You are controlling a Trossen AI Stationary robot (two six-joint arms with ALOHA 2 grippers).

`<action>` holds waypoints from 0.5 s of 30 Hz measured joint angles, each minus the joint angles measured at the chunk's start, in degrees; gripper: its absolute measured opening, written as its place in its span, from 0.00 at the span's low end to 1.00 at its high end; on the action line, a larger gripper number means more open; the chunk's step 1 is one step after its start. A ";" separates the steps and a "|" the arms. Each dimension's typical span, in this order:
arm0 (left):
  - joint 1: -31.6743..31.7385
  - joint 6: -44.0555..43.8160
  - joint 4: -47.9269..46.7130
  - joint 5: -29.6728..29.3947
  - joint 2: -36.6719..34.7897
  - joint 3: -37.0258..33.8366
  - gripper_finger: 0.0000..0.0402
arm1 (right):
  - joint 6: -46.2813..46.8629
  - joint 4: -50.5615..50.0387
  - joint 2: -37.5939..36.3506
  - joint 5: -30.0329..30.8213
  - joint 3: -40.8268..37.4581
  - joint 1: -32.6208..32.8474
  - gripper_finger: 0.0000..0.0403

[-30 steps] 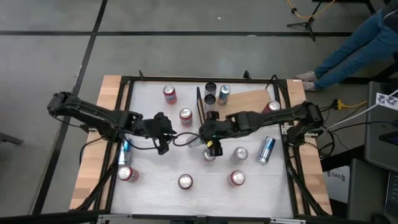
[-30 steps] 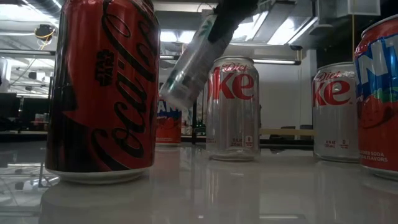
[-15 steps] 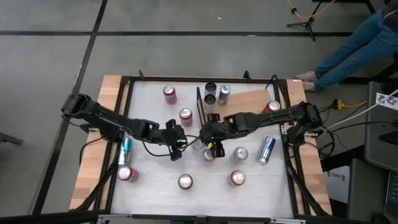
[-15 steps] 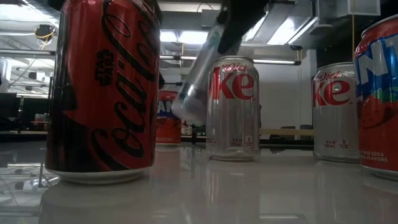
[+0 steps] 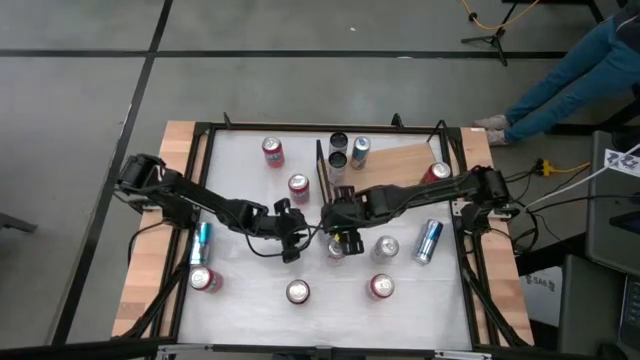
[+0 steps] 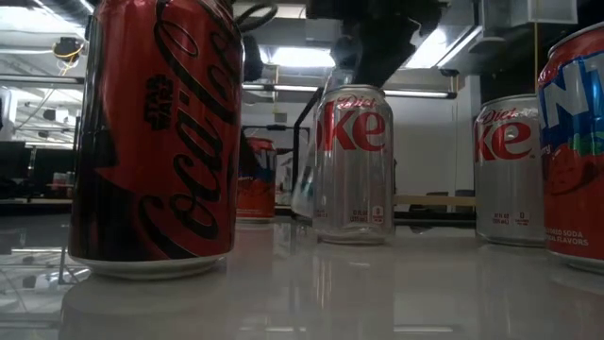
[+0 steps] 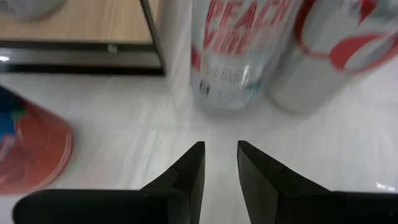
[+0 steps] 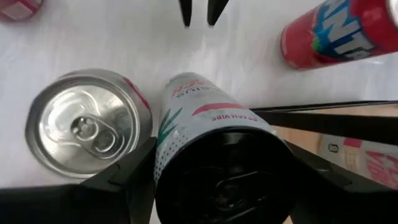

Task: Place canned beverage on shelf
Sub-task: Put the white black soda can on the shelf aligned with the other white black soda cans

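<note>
My right gripper [image 5: 341, 226] is shut on a slim white can [image 8: 208, 134] lettered "PEACH VIBE" [image 7: 235, 46]. It stands almost upright [image 6: 306, 184] next to a silver Diet Coke can [image 5: 337, 249], just in front of the shelf. The shelf is a light wooden board [image 5: 405, 162] with a black upright frame [image 5: 321, 165]; three cans [image 5: 348, 152] stand on it. My left gripper [image 5: 296, 230] hovers low over the table to the can's left, pointing at it. Its fingers are a narrow gap apart [image 7: 221, 163] with nothing between them. My right gripper pinches the white can's upper part [image 8: 186, 165] between its two fingers, one on each side of the wall. The fingers come steeply from above and lie along the can. The can hangs below them, almost upright. Whether its lower end [image 7: 227, 99] touches the table I cannot tell.
Red cans stand about the table [image 5: 298, 186] [image 5: 272, 151] [image 5: 298, 291] [image 5: 381, 286] [image 5: 204, 279], with a second silver can [image 5: 387, 247]. Blue cans lie near both side rails [image 5: 429, 240] [image 5: 201, 240]. A red can [image 5: 437, 172] sits at the shelf's right. A person's legs [image 5: 570, 70] show beyond the far right corner.
My left gripper has gone down and toward the table's right, up to the held can. My right gripper has sunk a little and tipped steeper. The white can has swung from a slant to almost upright and come down beside the Diet Coke can.
</note>
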 joint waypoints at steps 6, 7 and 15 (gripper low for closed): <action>0.02 1.22 2.92 0.03 0.95 0.01 0.21 | 0.10 -2.27 0.92 0.07 0.17 0.01 0.65; 0.02 1.22 3.75 0.04 1.10 0.03 0.21 | 0.11 -2.75 0.95 0.07 0.20 0.01 0.65; 0.00 1.27 4.43 0.02 1.25 0.02 0.21 | 0.11 -2.95 0.95 0.04 0.18 0.01 0.65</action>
